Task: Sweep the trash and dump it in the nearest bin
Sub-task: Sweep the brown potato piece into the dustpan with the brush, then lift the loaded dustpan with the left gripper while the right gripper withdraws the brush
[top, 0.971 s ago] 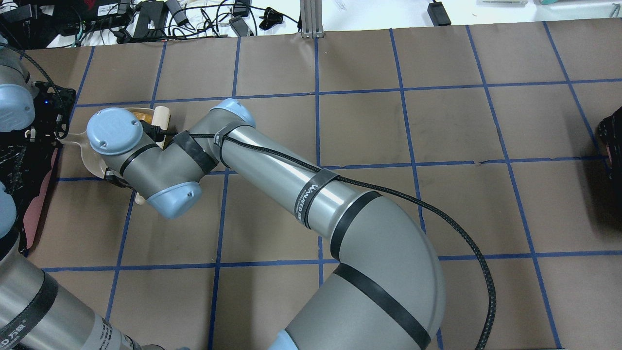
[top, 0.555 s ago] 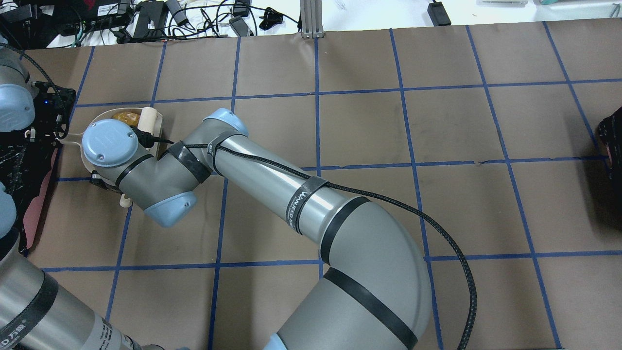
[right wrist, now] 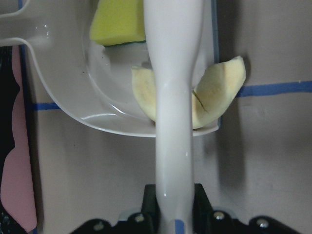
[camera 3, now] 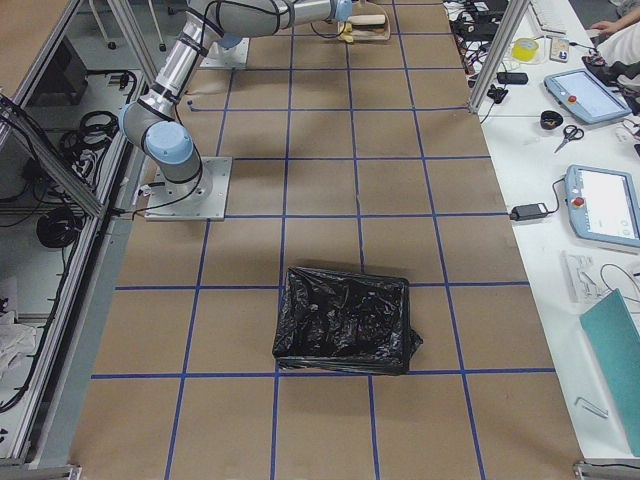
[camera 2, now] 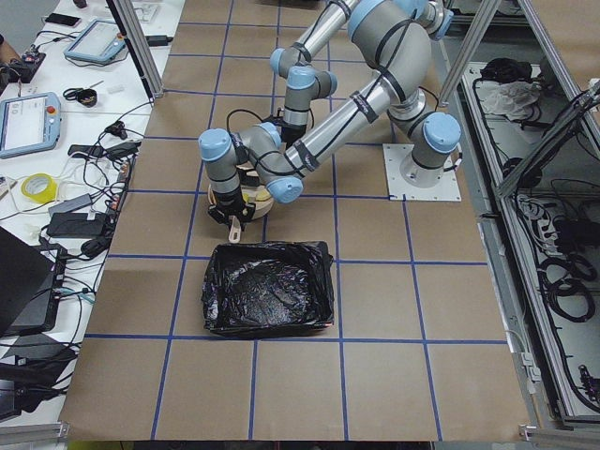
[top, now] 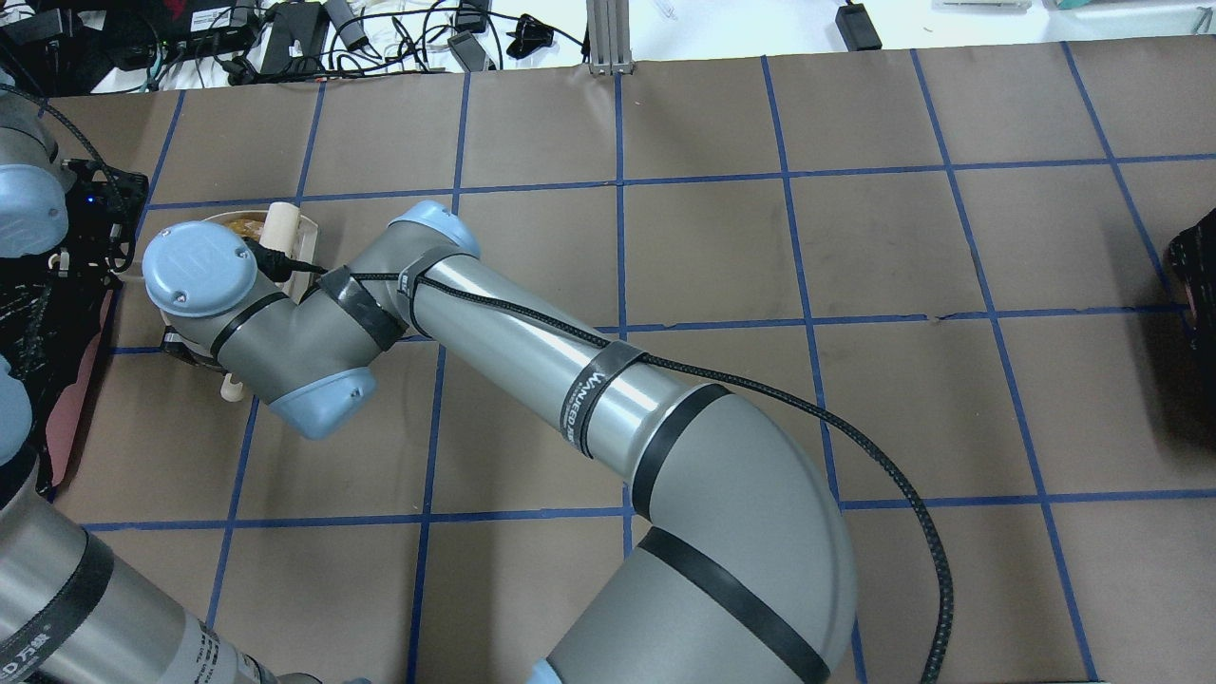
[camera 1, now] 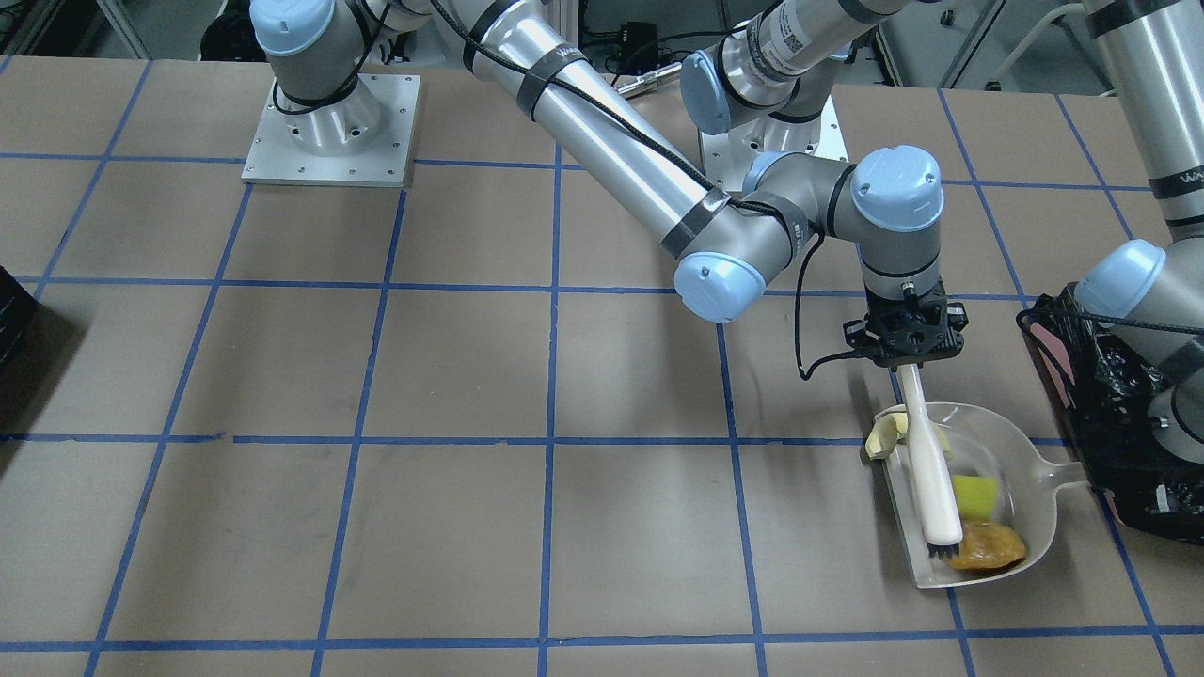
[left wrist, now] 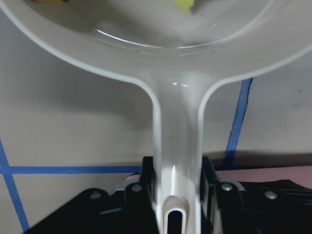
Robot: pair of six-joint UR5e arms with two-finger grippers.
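Note:
A white dustpan [camera 1: 997, 442] is held up above the table beside the bin [camera 1: 1115, 414], a pinkish-red container with a crinkly black bag. My left gripper [left wrist: 178, 192] is shut on the dustpan's handle [left wrist: 178, 141]. My right gripper [camera 1: 910, 365] is shut on the white brush handle [camera 1: 926, 461], its bristles down inside the pan. The orange-brown lump [camera 1: 986, 547] and the yellow-green wedge [camera 1: 974, 495] lie in the pan. The cream crescent [right wrist: 217, 90] straddles the pan's open lip, partly behind the brush handle.
The bin also shows at the overhead view's left edge [top: 43, 313]. A second black-bagged bin [camera 3: 345, 320] stands at the table's far right end. My right arm [top: 532, 380] stretches across the table's middle to the left side.
My right wrist has moved left and a little away from me, carrying the brush across the pan toward the bin side. The left arm and dustpan stay put.

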